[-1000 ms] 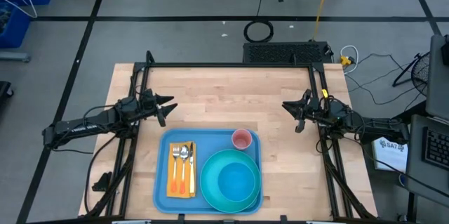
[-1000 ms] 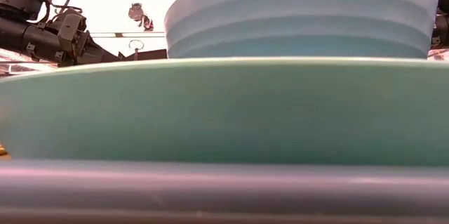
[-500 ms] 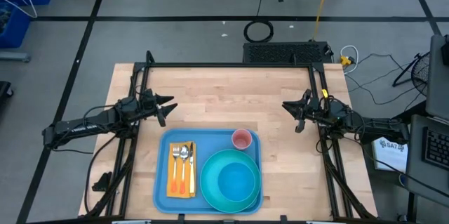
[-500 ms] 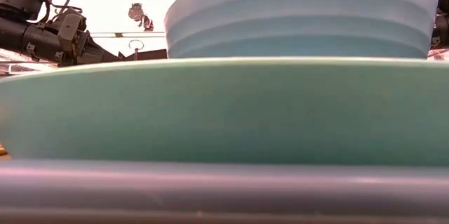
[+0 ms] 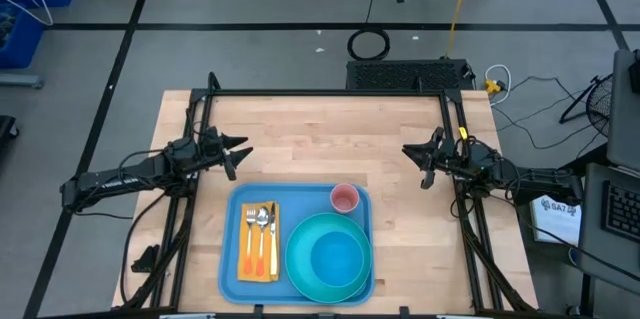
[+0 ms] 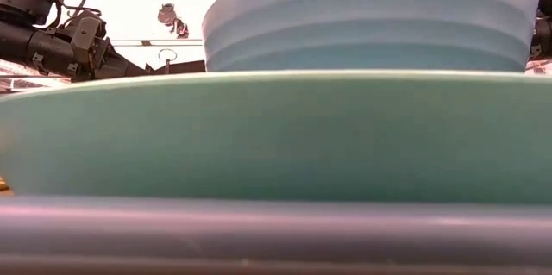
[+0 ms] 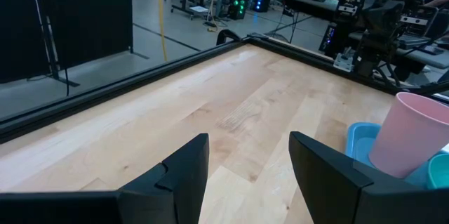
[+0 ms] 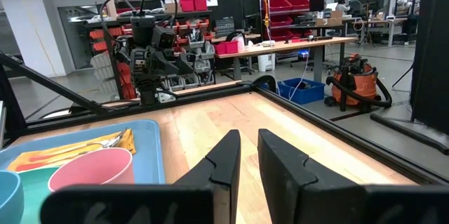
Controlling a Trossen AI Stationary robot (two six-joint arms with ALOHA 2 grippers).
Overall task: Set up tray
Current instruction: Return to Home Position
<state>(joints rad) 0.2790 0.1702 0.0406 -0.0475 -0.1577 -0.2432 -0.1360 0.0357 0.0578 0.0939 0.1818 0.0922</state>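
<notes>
The light-blue tray (image 5: pixel 228 259) lies at the table's near edge. On it an orange napkin (image 5: pixel 246 259) carries a fork, a spoon and a knife (image 5: pixel 273 249). A round teal plate (image 5: pixel 300 269) holds a blue bowl (image 5: pixel 337 257), and a pink cup (image 5: pixel 344 198) stands at the tray's far right corner. My left gripper (image 5: pixel 238 154) hovers open and empty left of the tray's far edge; the left wrist view shows it (image 7: pixel 249 147). My right gripper (image 5: pixel 415 159) hovers empty at the table's right side, fingers close together, as the right wrist view shows (image 8: pixel 249 136).
Bare wood (image 5: pixel 330 134) fills the table's far half between the arms. A black frame rail (image 5: pixel 330 93) runs along the far edge. The low view is filled by the plate (image 6: pixel 276 137), the bowl (image 6: pixel 371 16) and the tray's rim (image 6: pixel 276 232).
</notes>
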